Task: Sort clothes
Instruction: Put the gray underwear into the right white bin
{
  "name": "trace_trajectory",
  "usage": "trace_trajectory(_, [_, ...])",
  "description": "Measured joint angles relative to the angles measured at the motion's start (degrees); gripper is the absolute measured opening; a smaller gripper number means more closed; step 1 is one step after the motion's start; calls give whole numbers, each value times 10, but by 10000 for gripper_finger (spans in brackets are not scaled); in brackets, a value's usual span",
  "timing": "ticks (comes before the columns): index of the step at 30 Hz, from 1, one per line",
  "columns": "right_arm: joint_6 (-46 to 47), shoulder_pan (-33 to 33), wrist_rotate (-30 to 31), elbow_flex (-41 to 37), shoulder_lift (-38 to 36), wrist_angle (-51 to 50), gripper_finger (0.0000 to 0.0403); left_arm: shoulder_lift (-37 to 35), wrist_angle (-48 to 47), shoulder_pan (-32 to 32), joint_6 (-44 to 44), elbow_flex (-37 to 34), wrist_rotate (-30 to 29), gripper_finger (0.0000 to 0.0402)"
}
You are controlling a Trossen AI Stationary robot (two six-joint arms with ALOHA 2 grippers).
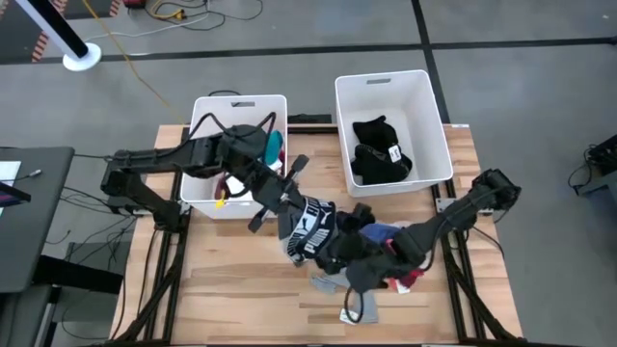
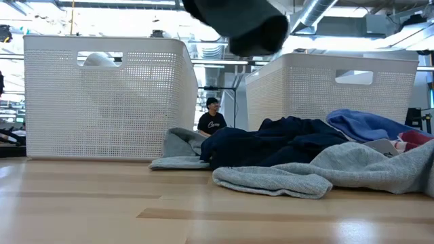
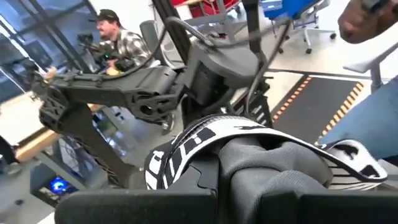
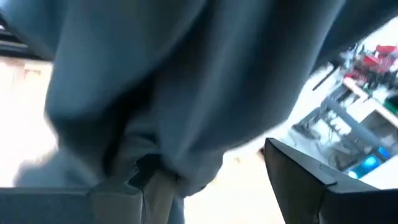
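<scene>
My left gripper (image 1: 284,204) reaches past the left bin to the table's middle and is shut on a black garment with a white lettered band (image 1: 310,226), which also shows in the left wrist view (image 3: 249,140). My right gripper (image 1: 339,258) is over the pile of clothes (image 1: 386,258) and is part open at a grey garment (image 4: 174,81) that fills its wrist view. In the low view the pile (image 2: 291,142) lies on the table, and a dark piece of cloth (image 2: 237,24) hangs clear above it. My left gripper holds the black garment near its white lettered band (image 3: 205,134); the cloth drapes over the fingers and hides the place of contact. The garment is lifted clear of the table. My right gripper is at a gathered fold of the grey garment. The cloth spreads out from there and leaves the fingers in view, standing apart.
Two white bins stand at the table's far side. The left bin (image 1: 207,106) holds teal, pink and light pieces; the right bin (image 1: 439,125) holds black pieces (image 1: 379,149). Bare wood lies at the near left. A person shows in the room beyond (image 2: 212,118).
</scene>
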Motion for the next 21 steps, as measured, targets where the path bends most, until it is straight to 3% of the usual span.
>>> trace_trajectory(9, [-194, -33, -124, 0, 0, 183, 249, 0, -33, 24, -11, 0, 48, 0])
trace_trajectory(13, [-223, -38, -133, 0, 0, 217, 238, 0, -54, 35, -11, 0, 60, 0])
trace_trajectory(17, [-244, -46, -133, 0, 0, 228, 179, 0, -72, 38, -5, 0, 60, 0])
trace_trajectory(21, [-257, -57, -133, 0, 0, 224, 60, 0, -80, 38, -2, 0, 60, 3])
